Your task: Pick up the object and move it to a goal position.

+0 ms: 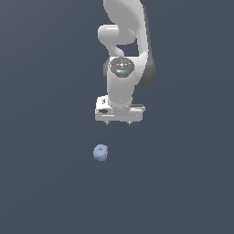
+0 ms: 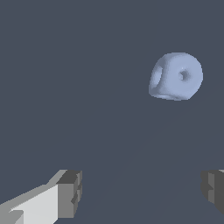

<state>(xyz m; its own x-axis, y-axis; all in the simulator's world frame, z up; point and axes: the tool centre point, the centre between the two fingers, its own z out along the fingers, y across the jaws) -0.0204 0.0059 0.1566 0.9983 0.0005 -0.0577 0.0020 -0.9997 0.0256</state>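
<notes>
While hanging above the dark floor (image 1: pixel 45 192), with jaws spread wide and nothing between them, gripper (image 1: pixel 118 123) sits apart from the object (image 1: pixel 101 152). Seen in the exterior view: small periwinkle cube (image 2: pixel 176 76) resting nearer the camera and slightly toward that view's left of the fingertips, untouched. Same gap confirmed in the wrist view: both grey pads (image 2: pixel 70 193) well clear of the cube, which lies off the line between them.

Probably light, judging by small size, and stiff rather than squashy, though only a judgement from a matte, hard-looking render. Rounded edges and a dimple in each visible face: likely to roll or twist if pinched at a corner. Best taken across two opposite flat faces, pads centred over the dimples, cube being clearly narrower than the open span. Matte surface suggests decent friction; no sign of fragility.

Hard to make out: no goal marker visible anywhere in either view. One finger cut off at the edge of the wrist picture. Fingertips tiny in the exterior view. Height above the floor not readable, with no shadows to help. Far faces of the cube hidden.
</notes>
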